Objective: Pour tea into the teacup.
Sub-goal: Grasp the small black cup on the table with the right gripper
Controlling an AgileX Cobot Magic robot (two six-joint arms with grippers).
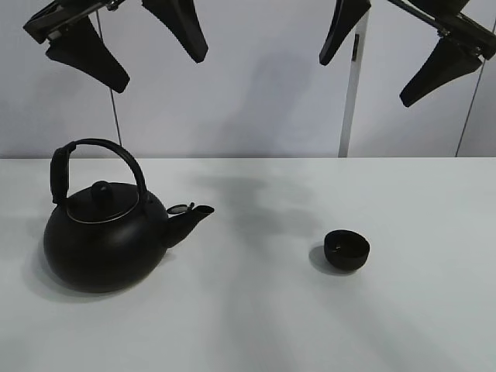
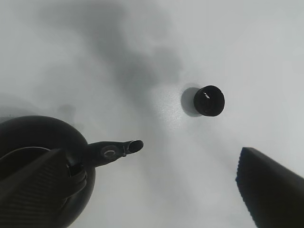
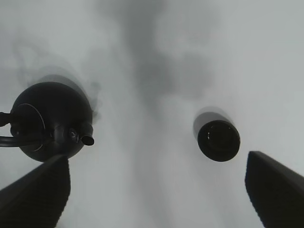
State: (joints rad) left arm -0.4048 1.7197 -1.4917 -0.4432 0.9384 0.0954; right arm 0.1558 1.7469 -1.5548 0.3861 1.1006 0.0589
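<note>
A big round black kettle (image 1: 105,232) with an arched handle stands on the white table at the left, spout (image 1: 194,215) pointing right. The small black teacup (image 1: 346,249) stands upright on the table right of centre, apart from the kettle. Both also show in the left wrist view, kettle (image 2: 42,152) and teacup (image 2: 209,100), and in the right wrist view, kettle (image 3: 50,121) and teacup (image 3: 219,140). My left gripper (image 1: 128,43) hangs open high above the kettle. My right gripper (image 1: 395,46) hangs open high above the teacup. No tea is visible.
The white table (image 1: 256,325) spreads wide around both objects. A grey wall stands behind, with a vertical metal post (image 1: 350,101) and thin cables at the back.
</note>
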